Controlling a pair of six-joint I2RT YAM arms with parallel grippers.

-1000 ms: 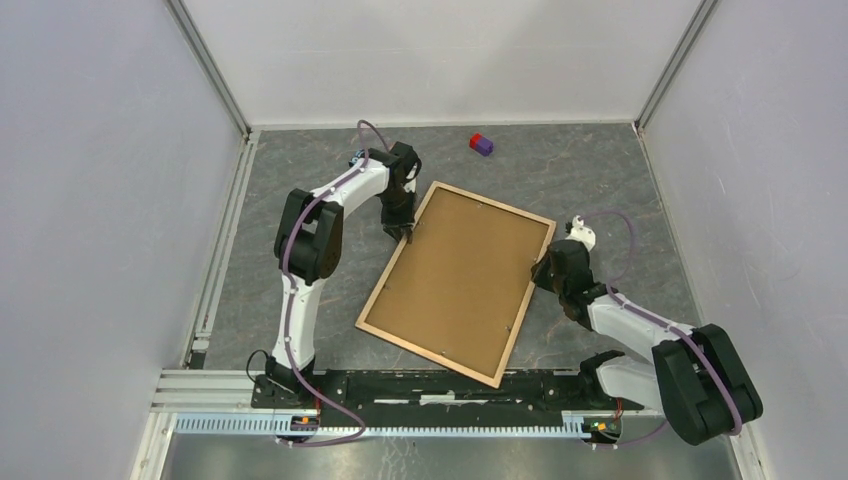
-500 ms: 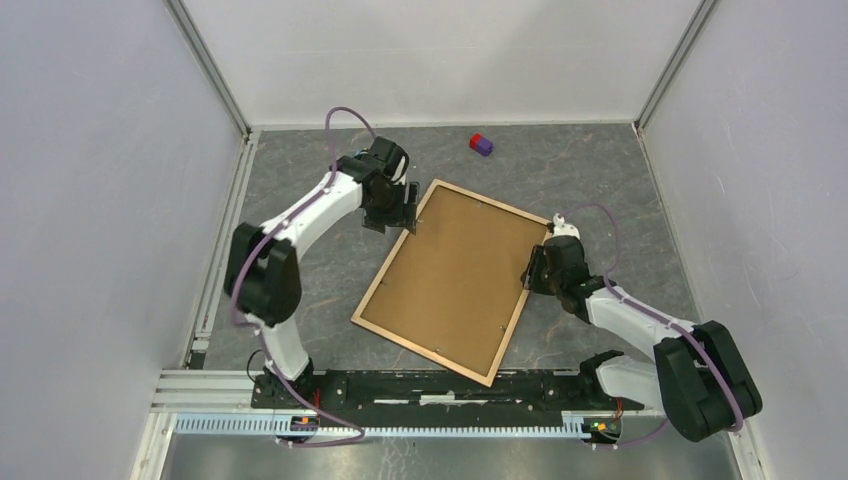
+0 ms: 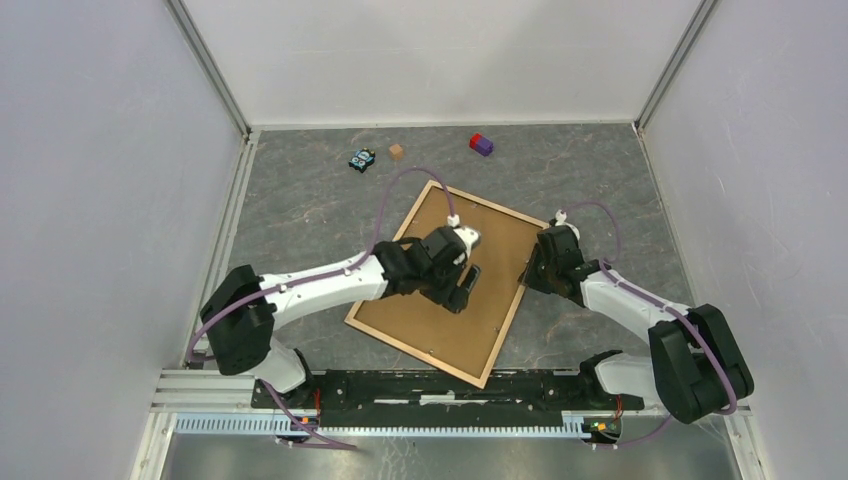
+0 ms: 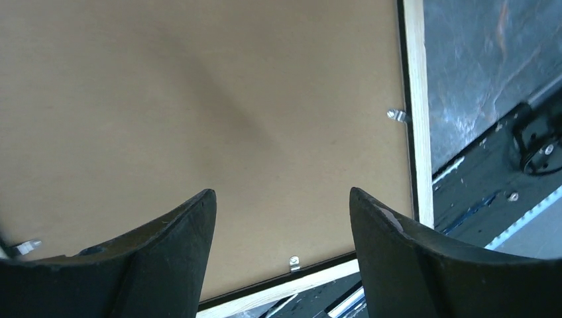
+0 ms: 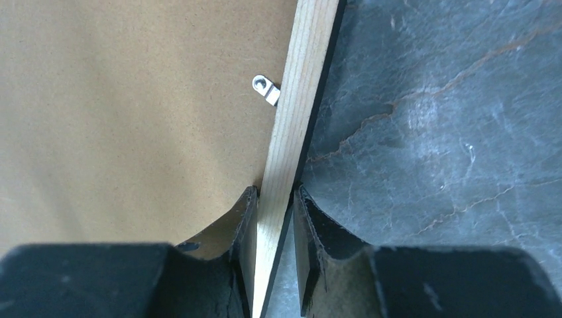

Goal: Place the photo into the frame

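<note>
The frame (image 3: 416, 353) lies flat on the grey table, back side up, with the brown backing board (image 3: 495, 250) filling it. The photo is not in view. My left gripper (image 3: 465, 290) is open and empty, hovering over the board's near half. In the left wrist view (image 4: 281, 195) the board (image 4: 199, 99), the light wood rail (image 4: 416, 99) and a metal clip (image 4: 293, 264) show between its fingers. My right gripper (image 3: 532, 272) is shut on the frame's right rail. The right wrist view (image 5: 273, 192) shows the rail (image 5: 301, 86) pinched between both fingers, near a clip (image 5: 266, 89).
A purple and red block (image 3: 481, 144), a small tan cube (image 3: 397, 152) and a small blue toy (image 3: 362, 159) lie at the far side of the table. White walls close in the left, right and back. The arms' base rail (image 3: 430, 385) runs along the near edge.
My left arm has swung from the frame's far left edge to over the middle of the backing board. The frame has shifted slightly left and nearer. My right gripper stays on the right rail.
</note>
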